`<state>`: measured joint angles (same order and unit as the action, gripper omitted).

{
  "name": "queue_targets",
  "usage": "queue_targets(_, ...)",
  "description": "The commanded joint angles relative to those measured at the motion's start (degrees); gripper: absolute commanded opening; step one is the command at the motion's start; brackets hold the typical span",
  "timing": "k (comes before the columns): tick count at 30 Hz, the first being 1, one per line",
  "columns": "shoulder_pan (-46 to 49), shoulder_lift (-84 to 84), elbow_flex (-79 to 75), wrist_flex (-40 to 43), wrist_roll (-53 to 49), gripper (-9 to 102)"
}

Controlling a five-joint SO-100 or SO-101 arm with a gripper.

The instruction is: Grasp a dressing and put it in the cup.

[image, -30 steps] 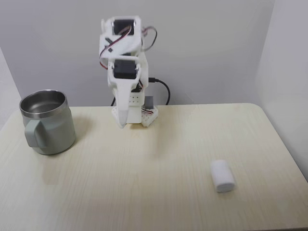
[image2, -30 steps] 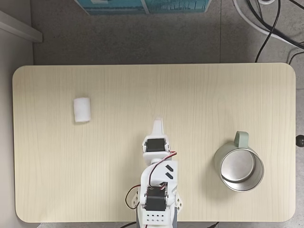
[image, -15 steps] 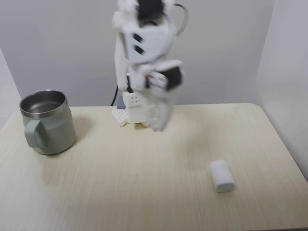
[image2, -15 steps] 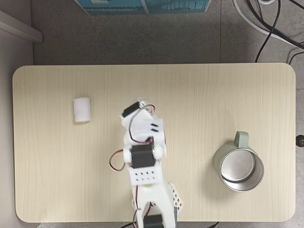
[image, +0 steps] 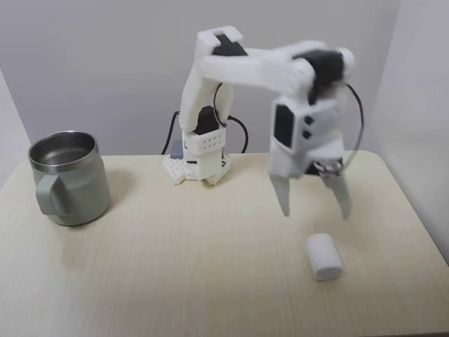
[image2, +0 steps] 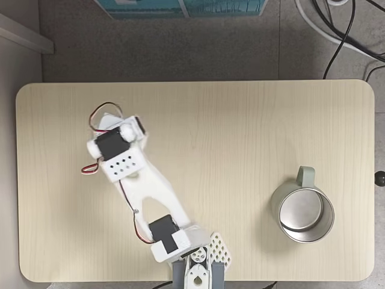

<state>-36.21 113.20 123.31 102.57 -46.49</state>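
The dressing (image: pixel 324 257), a small white roll, lies on the pale wooden table (image: pixel 175 267) at the front right. My gripper (image: pixel 314 210) hangs open just above and behind it, one finger (image: pixel 284 202) to the left and the other finger (image: pixel 344 206) to the right, nothing between them. In the fixed view from above, the arm's wrist (image2: pixel 115 152) covers the spot where the dressing lies. The cup (image: pixel 77 193), a sage-green mug with a steel interior, stands upright at the far left; from above, the cup (image2: pixel 305 176) is at the right with its handle pointing away from the arm's base.
The arm's base (image: pixel 196 165) stands at the back middle of the table. Walls close the back and the right side (image: pixel 421 105). Seen from above, black and white cables (image2: pixel 337 30) and a teal box (image2: pixel 180 6) lie on the floor beyond the table's far edge.
The arm has unfolded from its base and swung out to the dressing's side. The gripper, earlier shut and pointing down near the base, now stands open over the dressing.
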Motion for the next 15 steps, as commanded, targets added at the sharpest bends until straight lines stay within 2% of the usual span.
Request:
queue_targets(1, -1.76, 2.55, 2.81, 0.97, -0.97, 32)
queue_targets(8, -2.37, 9.84, 1.32, -5.19, -1.58, 35)
queue_targets(15, -4.04, 12.22, -5.98, -15.21, -0.44, 36)
